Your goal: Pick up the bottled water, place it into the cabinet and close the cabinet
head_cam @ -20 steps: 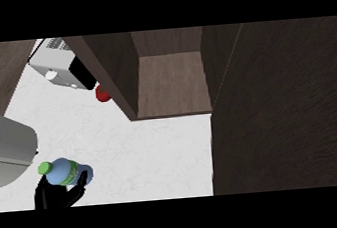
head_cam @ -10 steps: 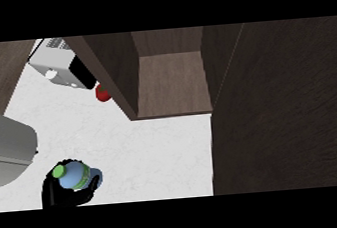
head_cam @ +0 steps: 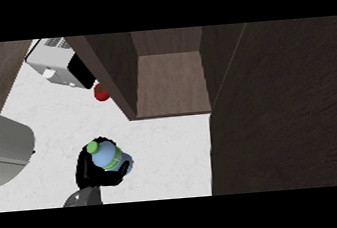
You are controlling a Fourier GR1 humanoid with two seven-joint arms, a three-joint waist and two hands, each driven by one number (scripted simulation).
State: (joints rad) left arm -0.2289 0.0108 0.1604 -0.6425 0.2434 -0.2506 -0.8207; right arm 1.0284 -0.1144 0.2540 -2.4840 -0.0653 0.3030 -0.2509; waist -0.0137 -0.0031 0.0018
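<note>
The bottled water (head_cam: 113, 158) is pale blue with a green cap and a green band. It is tilted, cap pointing up-left, above the white counter (head_cam: 171, 151) at the lower left. My left hand (head_cam: 86, 175) is shut on it, with black fingers curled round its sides and base. The open cabinet (head_cam: 170, 83) lies up and to the right of the bottle, its brown shelf bare. The cabinet's dark door (head_cam: 282, 107) stands open and fills the right side. My right hand does not show.
A white appliance (head_cam: 53, 67) with a black face sits at the upper left, with a small red object (head_cam: 101, 92) beside the cabinet's left wall (head_cam: 112, 70). A large grey rounded vessel (head_cam: 0, 149) lies at the left edge.
My left hand has carried the bottle to the right and a little up, closer to the cabinet's opening. Nothing else has moved.
</note>
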